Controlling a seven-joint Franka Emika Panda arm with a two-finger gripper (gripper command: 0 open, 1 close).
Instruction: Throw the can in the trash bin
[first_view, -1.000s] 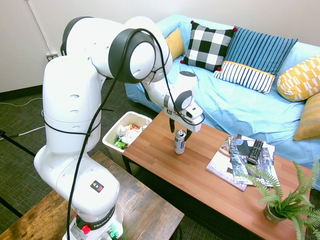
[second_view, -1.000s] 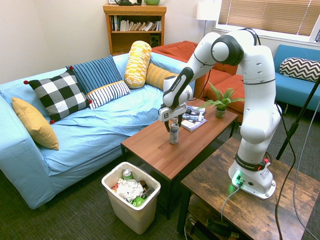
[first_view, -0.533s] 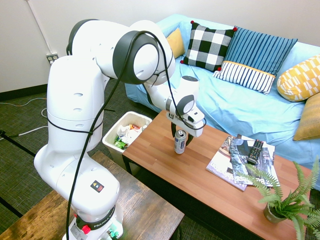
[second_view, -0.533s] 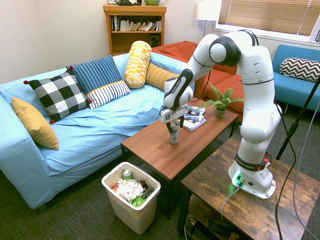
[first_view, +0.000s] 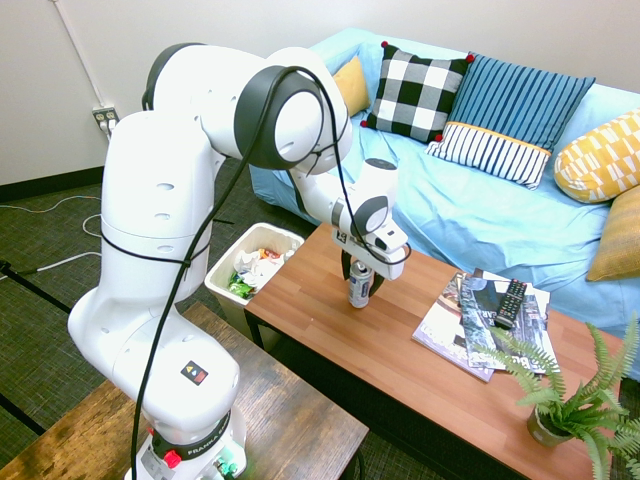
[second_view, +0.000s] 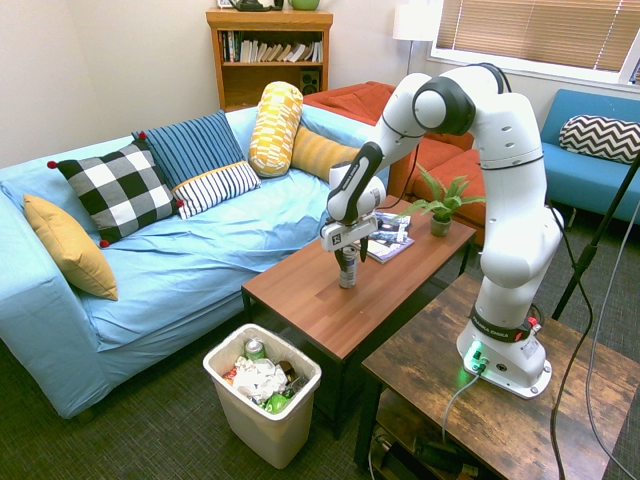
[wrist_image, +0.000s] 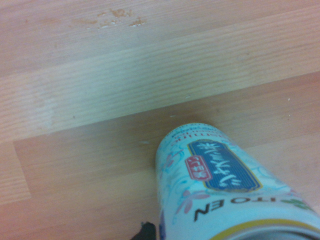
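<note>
The can (first_view: 359, 287) stands upright on the wooden coffee table (first_view: 400, 350), near the table's end closest to the trash bin (first_view: 250, 266). The white arm reaches down over it, and the gripper (first_view: 360, 276) points straight at the tabletop with its dark fingers lowered on either side of the can's upper part. The fingers bracket the can, but they are open and still stand slightly apart from it; the can's base rests on the wood.

In the second exterior view the gripper (second_view: 349, 259) covers the top of the can (second_view: 348, 277), so only the lower body shows beneath it. The wrist view looks along the can (wrist_image: 220, 185) from close by: a pale body with a blue label panel, a small red mark, faint floral print and dark lettering, with a gold rim at the picture's lower edge.

The trash bin (second_view: 268, 428) sits on the carpet just off the end of the table, between it and the light blue sofa (second_view: 150, 270), and holds crumpled white paper, a green item and another can. Further along the table lie magazines (first_view: 465, 320) with a black remote control (first_view: 511, 302) on top, and a potted fern (first_view: 575, 400) stands at the far end
</note>
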